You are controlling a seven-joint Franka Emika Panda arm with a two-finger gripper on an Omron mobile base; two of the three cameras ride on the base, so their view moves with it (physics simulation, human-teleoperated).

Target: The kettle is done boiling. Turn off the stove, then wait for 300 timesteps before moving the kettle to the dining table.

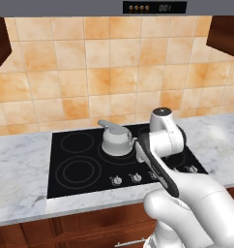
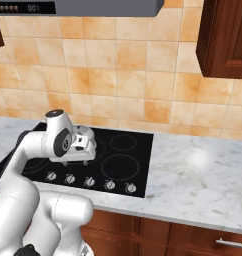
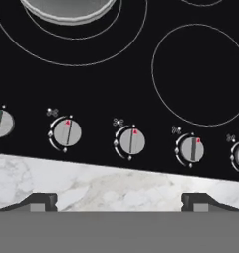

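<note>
The silver-grey kettle (image 1: 116, 139) sits on the middle rear burner of the black stove (image 1: 78, 162); its rounded base (image 3: 67, 10) shows at the top of the hand view. Along the stove's front edge runs a row of small silver knobs (image 3: 130, 141), each with a red mark near its top. My gripper (image 3: 119, 201) hangs above the front of the stove, near the knobs, open wide with nothing between its fingertips (image 3: 40, 201). The white hand (image 2: 79, 146) hovers over the front of the stove (image 2: 124, 159), in front of the kettle. The dining table is out of view.
Marble counter (image 2: 203, 170) stretches to both sides of the stove, backed by orange tiles. A grey range hood (image 1: 155, 7) with a small display hangs overhead. Dark wood wall cabinets (image 2: 228, 40) flank it, and wood drawers run below the counter.
</note>
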